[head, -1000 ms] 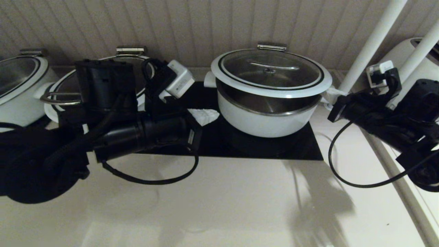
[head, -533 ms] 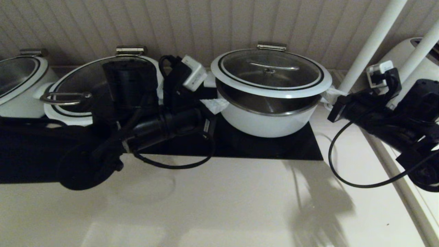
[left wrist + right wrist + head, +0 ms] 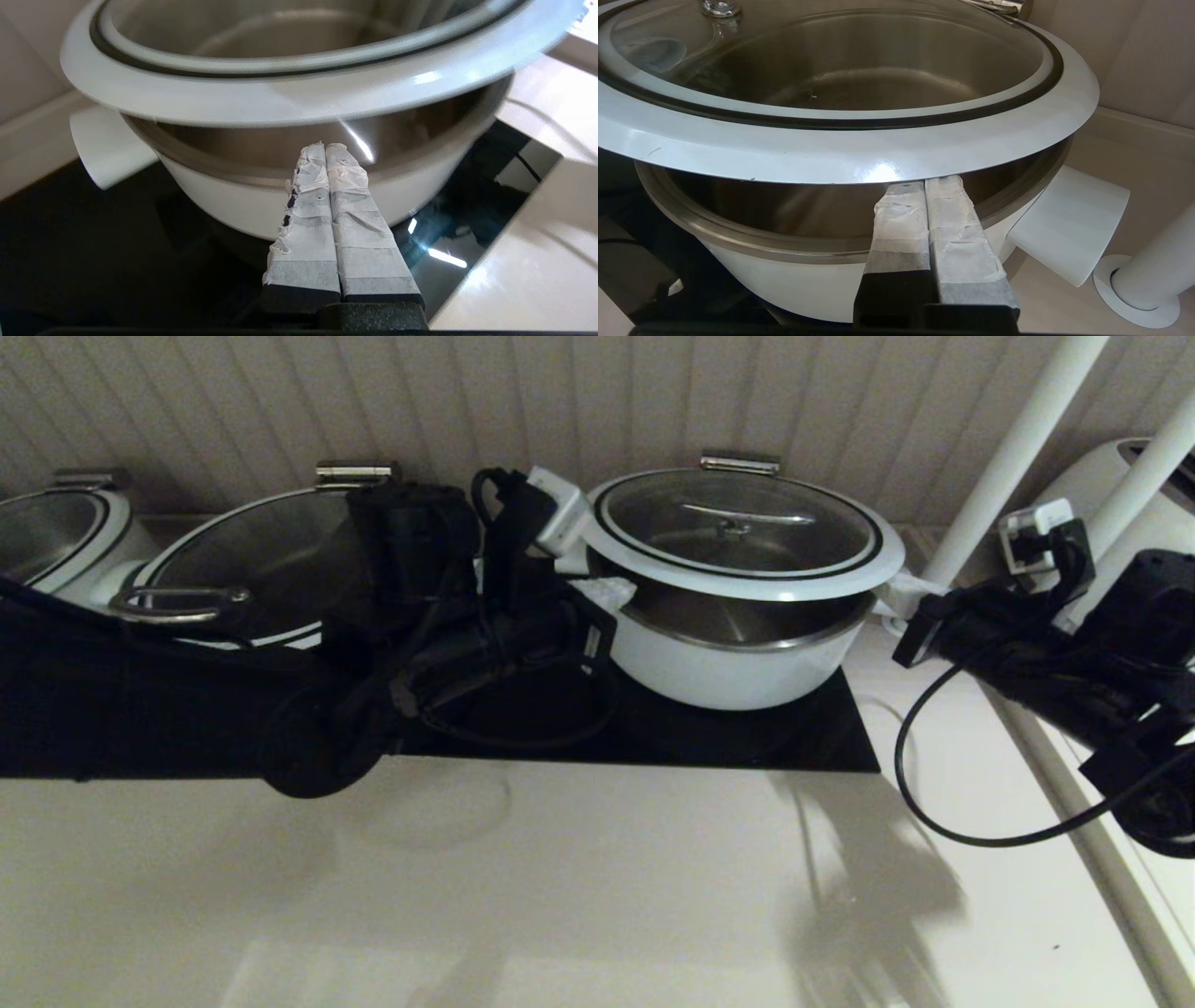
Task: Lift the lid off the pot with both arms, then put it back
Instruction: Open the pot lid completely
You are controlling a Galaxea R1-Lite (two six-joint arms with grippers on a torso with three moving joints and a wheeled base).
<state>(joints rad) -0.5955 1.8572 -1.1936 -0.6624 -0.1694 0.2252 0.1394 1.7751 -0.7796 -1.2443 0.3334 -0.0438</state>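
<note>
The lid, glass with a wide white rim and a steel bar handle, sits raised above the white pot, with a gap showing the steel inside. My right gripper is shut; its taped fingertips reach under the lid's right rim, above the pot's edge. My left gripper is shut and empty. Its taped fingers point at the pot's left wall, just below the lid's rim.
A like pot with a loop-handled lid stands left, partly behind my left arm, and a third one stands far left. The pot stands on a black cooktop. White poles and a white appliance stand at the right.
My left arm has swung right and forward from beside the neighbouring pot to the pot's left rim. The lid and my right arm have not moved.
</note>
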